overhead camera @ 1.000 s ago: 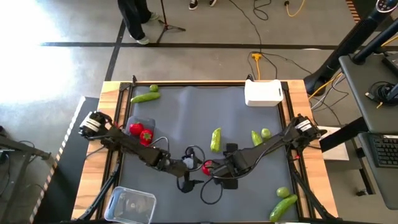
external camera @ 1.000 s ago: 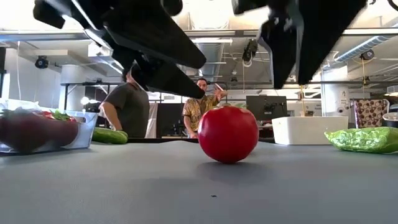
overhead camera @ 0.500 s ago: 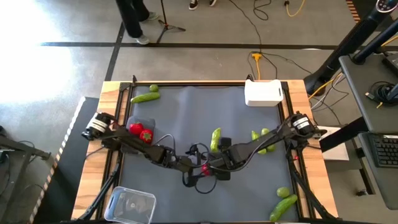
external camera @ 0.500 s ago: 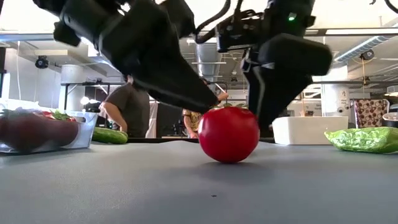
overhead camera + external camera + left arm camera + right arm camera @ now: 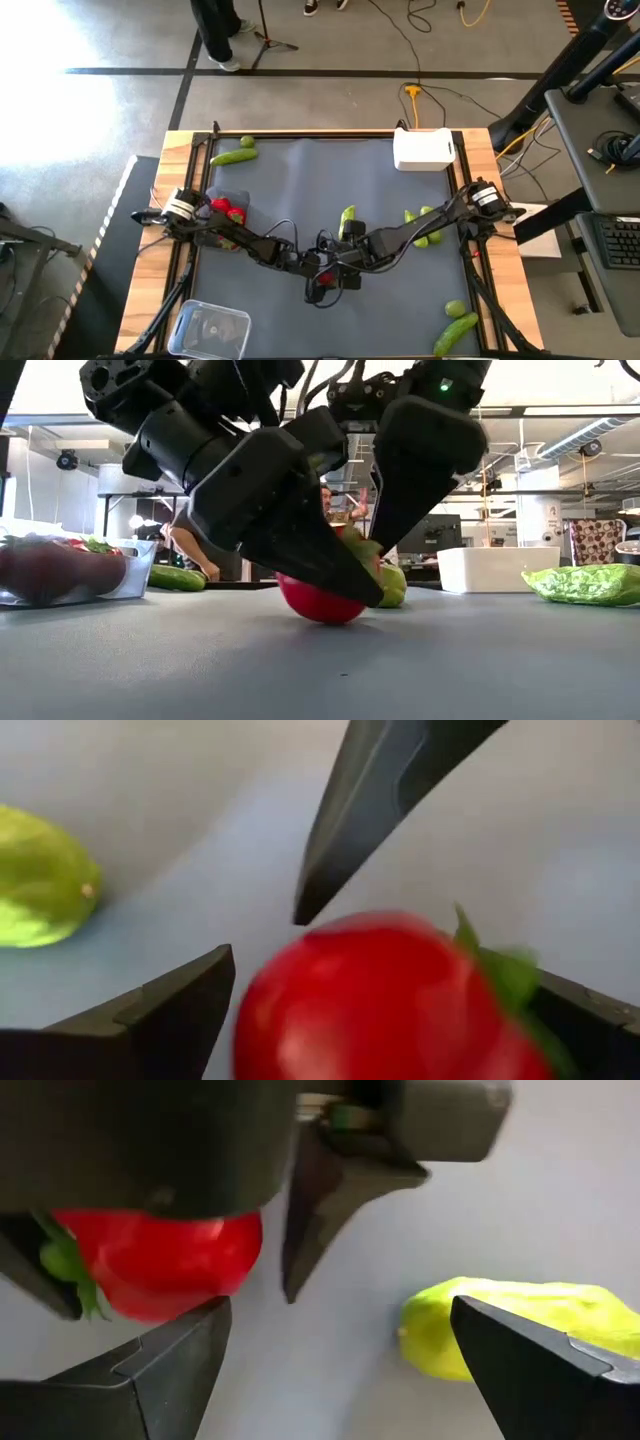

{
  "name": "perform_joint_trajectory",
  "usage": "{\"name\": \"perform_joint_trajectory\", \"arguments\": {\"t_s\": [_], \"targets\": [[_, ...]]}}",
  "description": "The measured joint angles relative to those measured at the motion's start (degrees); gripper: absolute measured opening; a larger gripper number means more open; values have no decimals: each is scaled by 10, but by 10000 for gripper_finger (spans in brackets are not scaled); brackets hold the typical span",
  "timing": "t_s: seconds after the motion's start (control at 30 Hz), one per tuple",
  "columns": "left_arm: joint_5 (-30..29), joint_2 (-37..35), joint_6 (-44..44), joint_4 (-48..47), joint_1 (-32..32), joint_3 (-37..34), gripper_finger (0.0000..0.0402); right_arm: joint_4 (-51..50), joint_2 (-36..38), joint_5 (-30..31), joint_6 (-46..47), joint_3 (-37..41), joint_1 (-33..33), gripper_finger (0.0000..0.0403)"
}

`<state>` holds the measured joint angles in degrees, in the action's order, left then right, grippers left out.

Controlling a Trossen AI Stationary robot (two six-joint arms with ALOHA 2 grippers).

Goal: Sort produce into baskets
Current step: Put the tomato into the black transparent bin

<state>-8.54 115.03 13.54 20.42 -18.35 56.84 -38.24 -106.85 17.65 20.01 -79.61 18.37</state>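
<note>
On the grey table (image 5: 300, 190), your left claw (image 5: 318, 281) straddles the red tomato (image 5: 318, 603), fingers apart, near the mat's front middle. Your right claw (image 5: 337, 280) hovers beside it, spread wide.

I see both grippers low over the tomato (image 5: 318, 603) on the mat, fingers (image 5: 300, 540) spread around it.

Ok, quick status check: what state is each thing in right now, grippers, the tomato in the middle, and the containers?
Left gripper: open, fingers either side of the red tomato.
Right gripper: open, empty, close beside the left one.
Red tomato: on the mat, not lifted.
White box: at the mat's far edge, contents not visible.
Clear tub: no produce inside.
Dark tray: holds red pieces.
</note>
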Motion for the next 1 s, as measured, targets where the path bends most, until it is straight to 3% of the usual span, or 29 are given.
{"name": "perform_joint_trajectory", "arguments": {"t_s": [0.33,0.57,0.87,1.0], "targets": [[18,-25,50,-82,-1,0,296,-36,1,0,4,-16,1,370],[0,-96,76,-170,-12,1,270,-180,8,-1,25,-72,10,370],[-155,-277,166,-534,-60,0,277,-224,32,4,88,-85,39,370],[-173,-367,236,-733,-63,0,277,-223,29,4,133,-85,44,370]]}}
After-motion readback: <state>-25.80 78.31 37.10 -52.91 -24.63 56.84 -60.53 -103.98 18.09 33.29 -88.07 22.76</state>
